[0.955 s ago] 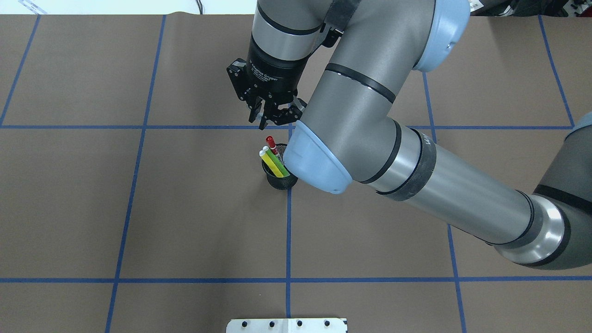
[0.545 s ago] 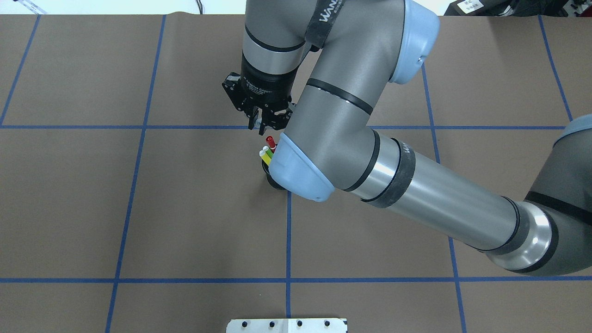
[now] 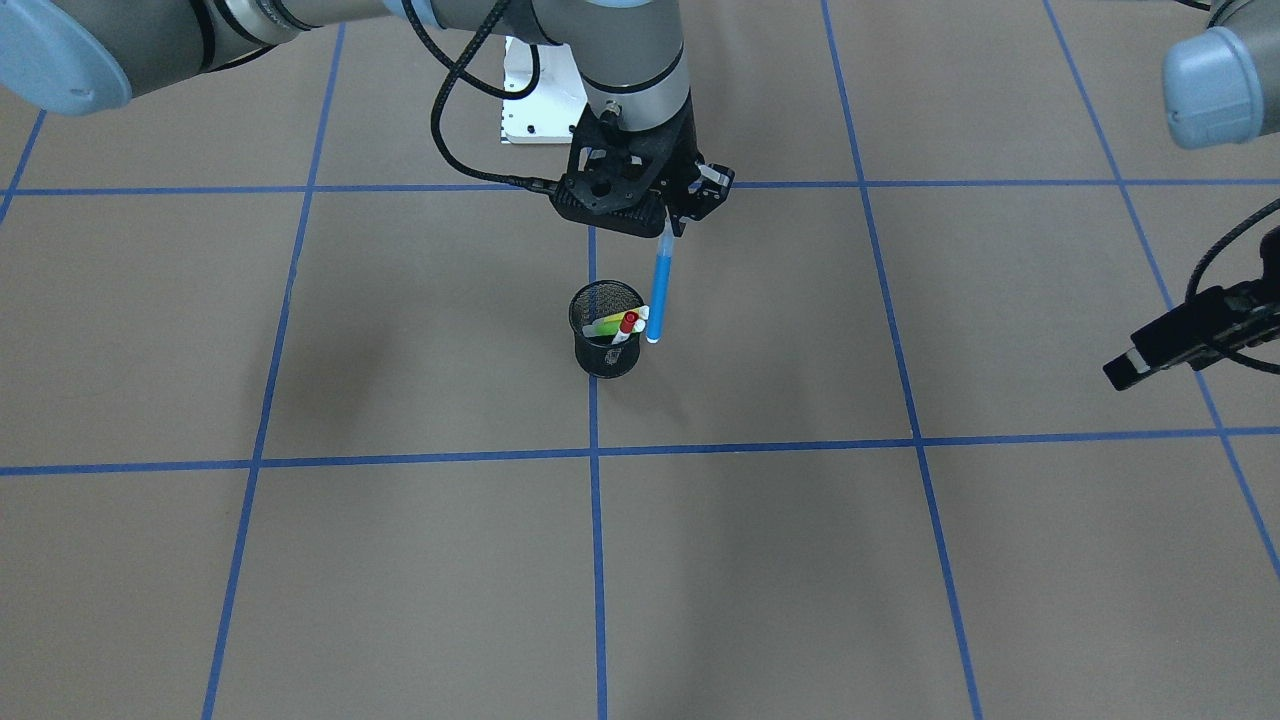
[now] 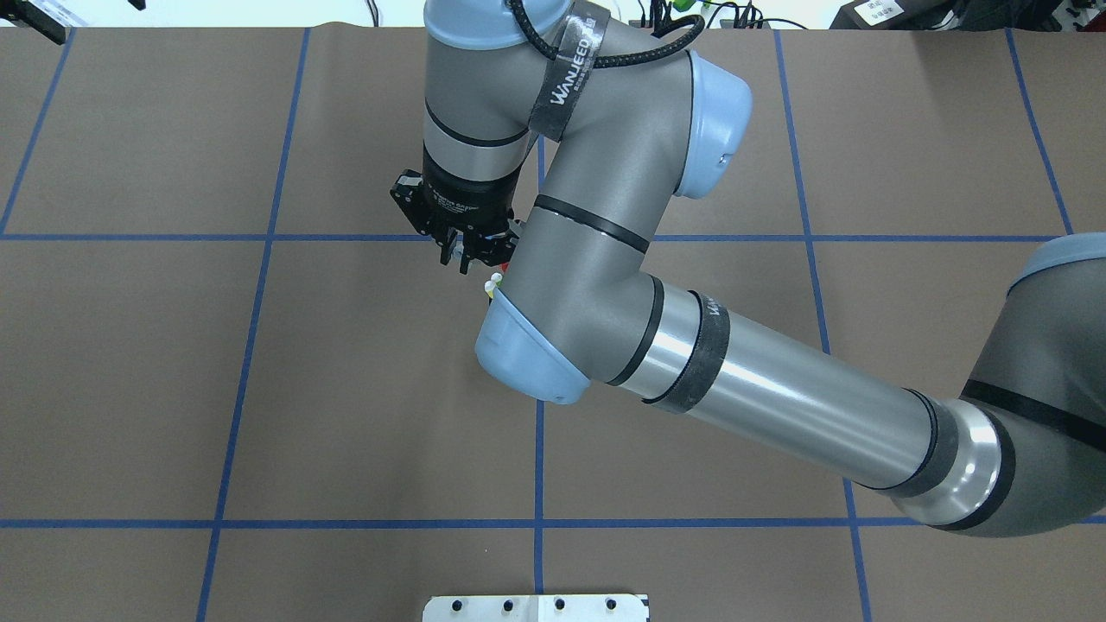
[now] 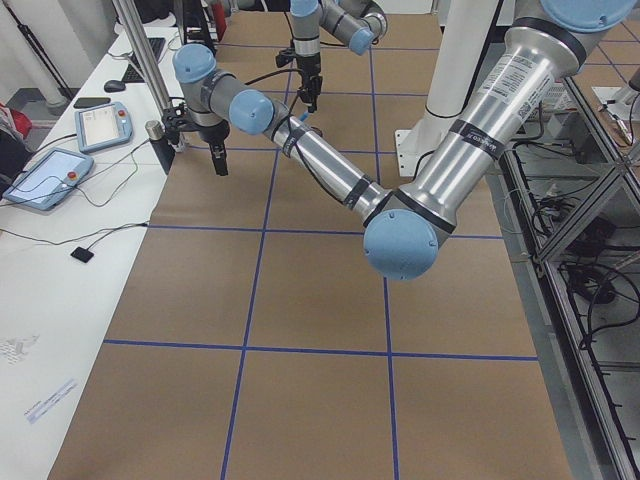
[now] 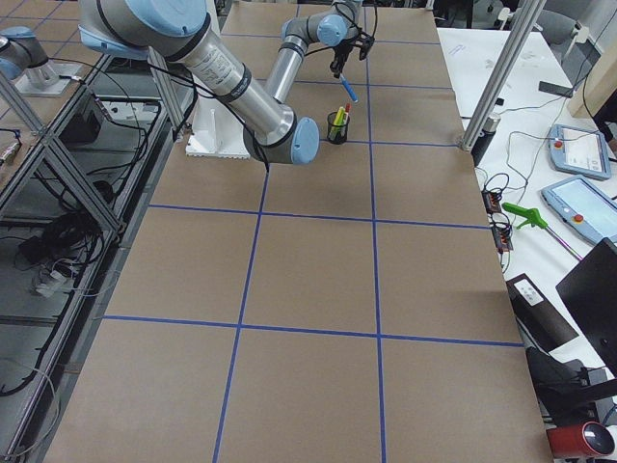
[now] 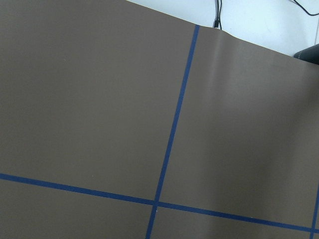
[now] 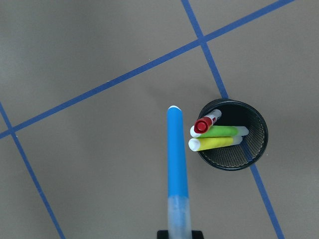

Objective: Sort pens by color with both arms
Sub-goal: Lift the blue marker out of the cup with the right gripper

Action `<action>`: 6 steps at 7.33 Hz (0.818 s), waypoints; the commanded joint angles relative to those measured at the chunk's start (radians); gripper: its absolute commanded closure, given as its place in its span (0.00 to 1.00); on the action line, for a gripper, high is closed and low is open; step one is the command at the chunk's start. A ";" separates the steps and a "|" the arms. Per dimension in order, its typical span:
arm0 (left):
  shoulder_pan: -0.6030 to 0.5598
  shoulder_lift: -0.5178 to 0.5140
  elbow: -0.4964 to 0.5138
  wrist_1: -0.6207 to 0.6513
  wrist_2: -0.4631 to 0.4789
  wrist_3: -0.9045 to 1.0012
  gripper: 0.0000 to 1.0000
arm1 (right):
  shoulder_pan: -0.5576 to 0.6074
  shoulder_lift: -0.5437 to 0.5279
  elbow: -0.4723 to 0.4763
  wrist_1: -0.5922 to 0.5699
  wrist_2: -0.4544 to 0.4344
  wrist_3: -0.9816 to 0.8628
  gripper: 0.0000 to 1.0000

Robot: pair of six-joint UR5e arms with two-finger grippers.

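Observation:
My right gripper (image 3: 668, 222) is shut on the top of the blue pen (image 3: 658, 295), which hangs upright, clear of the black mesh cup (image 3: 607, 355) and just beside its rim. In the right wrist view the blue pen (image 8: 177, 164) points down beside the cup (image 8: 260, 149), which holds the red-capped white pen (image 8: 202, 125), the green pen (image 8: 224, 131) and the yellow pen (image 8: 214, 143). In the overhead view my right gripper (image 4: 462, 259) shows, but my right arm's elbow hides the cup. My left gripper (image 5: 218, 160) hangs over the table's far left end; its fingers are not clear.
The brown table cover (image 4: 259, 389) carries a grid of blue tape lines. The white base plate (image 4: 536, 607) sits at the near edge. Desks with tablets (image 5: 45, 180) stand beyond the table's far edge.
My right arm has swung left in the overhead view, carrying the gripper left and slightly toward me. Its elbow now covers the cup, leaving only the pen tips showing.

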State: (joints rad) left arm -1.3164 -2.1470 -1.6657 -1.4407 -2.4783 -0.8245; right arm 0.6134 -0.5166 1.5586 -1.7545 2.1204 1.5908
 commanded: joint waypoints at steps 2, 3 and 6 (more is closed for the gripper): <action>0.023 -0.007 0.000 -0.020 0.028 -0.019 0.00 | -0.006 -0.010 -0.026 0.017 -0.004 0.008 0.78; 0.023 -0.005 -0.002 -0.021 0.036 -0.019 0.00 | 0.002 -0.011 -0.020 0.015 -0.002 0.011 0.79; 0.025 -0.010 0.000 -0.021 0.036 -0.025 0.00 | 0.008 -0.068 0.006 -0.018 0.010 0.009 0.79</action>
State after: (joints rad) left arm -1.2927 -2.1547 -1.6672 -1.4617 -2.4429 -0.8458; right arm 0.6198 -0.5618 1.5504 -1.7496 2.1255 1.5999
